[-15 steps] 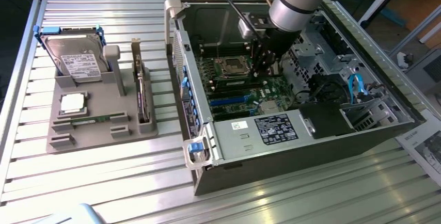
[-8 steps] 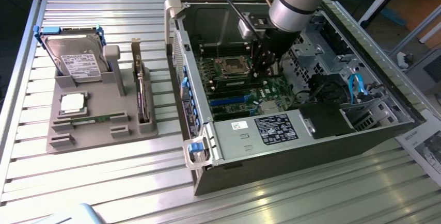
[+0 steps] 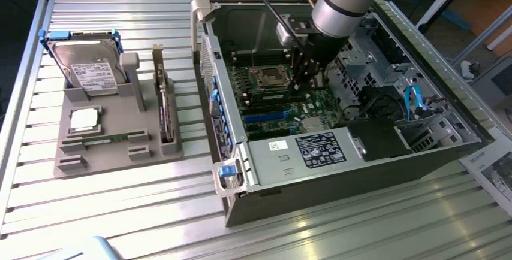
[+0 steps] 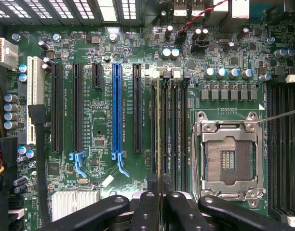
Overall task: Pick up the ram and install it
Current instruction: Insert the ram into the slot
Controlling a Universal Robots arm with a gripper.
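One gripper (image 4: pixel 161 195), its fingers pressed together on the ram (image 4: pixel 159 130), which stood edge-on along a memory slot just beside the empty processor socket (image 4: pixel 229 161) on the motherboard (image 4: pixel 99 120), inside the open case (image 3: pixel 320 194). Ram judged light, stiff and thin but fragile: best held by the long top edge, clear of chips and contacts, and square to the slot so it neither flexed nor jammed

the motherboard (image 4: pixel 104 110) was green with one blue slot (image 4: pixel 117 106), one white slot (image 4: pixel 35 96) and black slots (image 4: pixel 137 106). the ram (image 4: pixel 159 125) showed a pale yellow-green edge between the black fingers (image 4: pixel 148 207) of the gripper (image 4: pixel 159 185). the tray (image 3: pixel 120 152) was grey.
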